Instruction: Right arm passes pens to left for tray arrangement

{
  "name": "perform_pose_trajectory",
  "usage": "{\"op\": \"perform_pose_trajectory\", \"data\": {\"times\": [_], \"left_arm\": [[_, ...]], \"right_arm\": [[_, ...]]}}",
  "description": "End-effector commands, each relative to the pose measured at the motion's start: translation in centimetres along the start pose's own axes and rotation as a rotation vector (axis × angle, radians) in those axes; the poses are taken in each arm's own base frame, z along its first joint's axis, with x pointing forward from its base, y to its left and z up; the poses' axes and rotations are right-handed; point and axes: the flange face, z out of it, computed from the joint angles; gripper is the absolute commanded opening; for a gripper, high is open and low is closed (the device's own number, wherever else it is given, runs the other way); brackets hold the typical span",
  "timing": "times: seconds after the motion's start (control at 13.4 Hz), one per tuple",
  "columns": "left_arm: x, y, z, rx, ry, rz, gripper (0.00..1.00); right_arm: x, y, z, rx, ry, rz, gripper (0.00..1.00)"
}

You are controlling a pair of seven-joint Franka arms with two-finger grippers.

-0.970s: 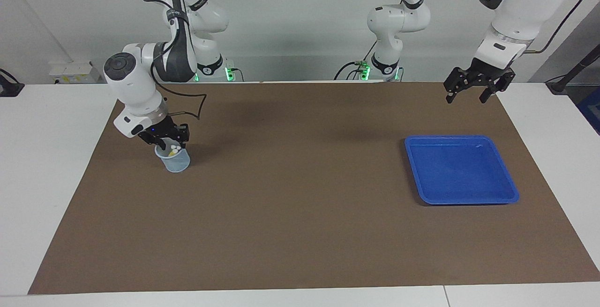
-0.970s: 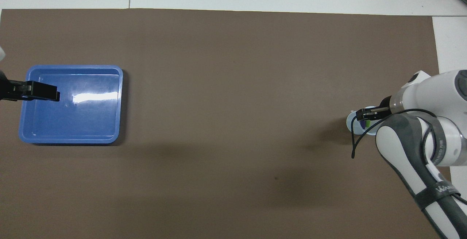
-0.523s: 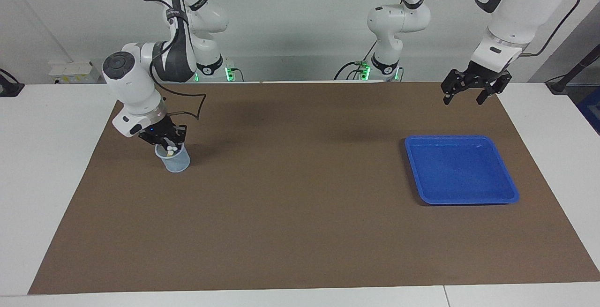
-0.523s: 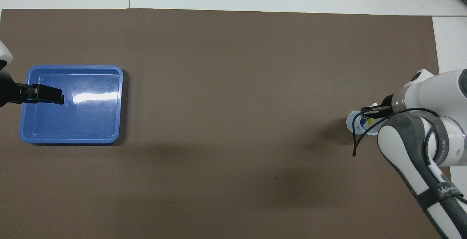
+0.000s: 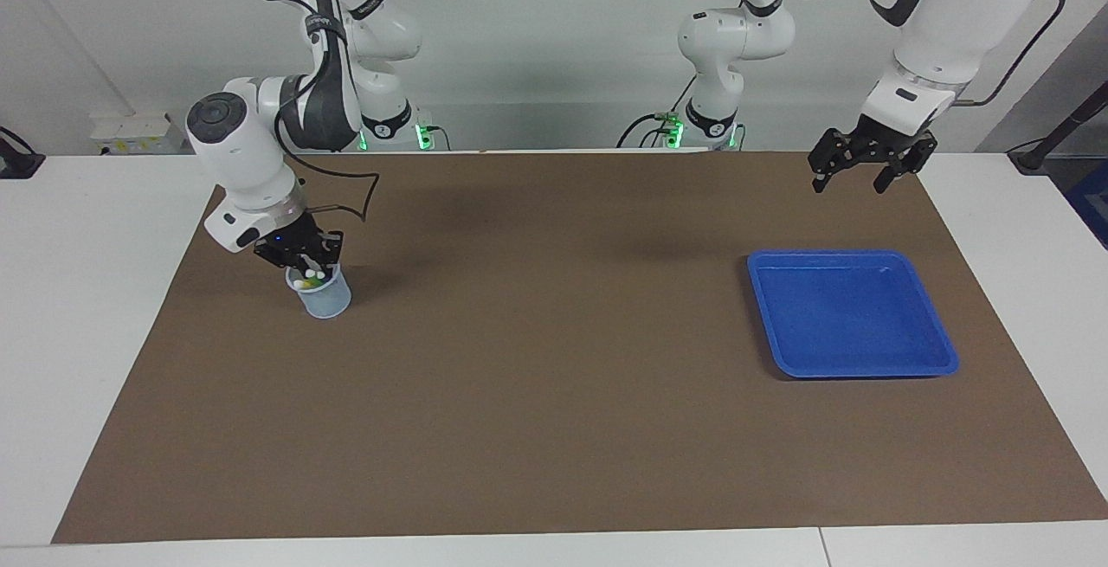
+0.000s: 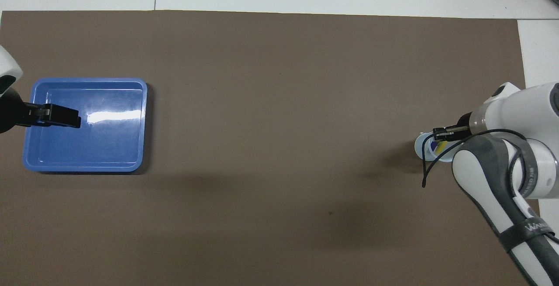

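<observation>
A: Where are the slim highlighter-like pens [image 5: 308,279]?

B: Standing in the small translucent pale-blue cup [image 5: 325,297], middle left of the facing view, pale ends up. The right arm's black gripper [image 5: 309,269] sits directly atop them, jaws narrowed, seemingly pinching one.

A: And the left gripper [image 5: 850,177]?

B: Spread wide, hanging above the mat near the shallow bright-blue tray [image 5: 900,361], well apart.

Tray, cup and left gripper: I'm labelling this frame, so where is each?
tray [image 5: 853,316], facing view, bare floor.
cup [image 5: 327,299], facing view, side wall.
left gripper [image 5: 847,177], facing view, midway between its open fingertips.
</observation>
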Motion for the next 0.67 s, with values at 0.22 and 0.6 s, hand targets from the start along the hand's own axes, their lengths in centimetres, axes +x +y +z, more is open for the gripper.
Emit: {"op": "perform_pose_trajectory", "data": {"times": [0.22,0.6], "left_arm": [[-3.3,0.7,1.9,-0.04,-0.045,0.0,1.0],[-5.0,2.8,4.4,-0.081,-0.028,-0.047,1.0]], "right_arm": [[-0.1,0.4,0.9,0.005,-0.006,0.018,0.59],[1.1,0.6,-0.1,0.004,0.001,0.011,0.3]]}}
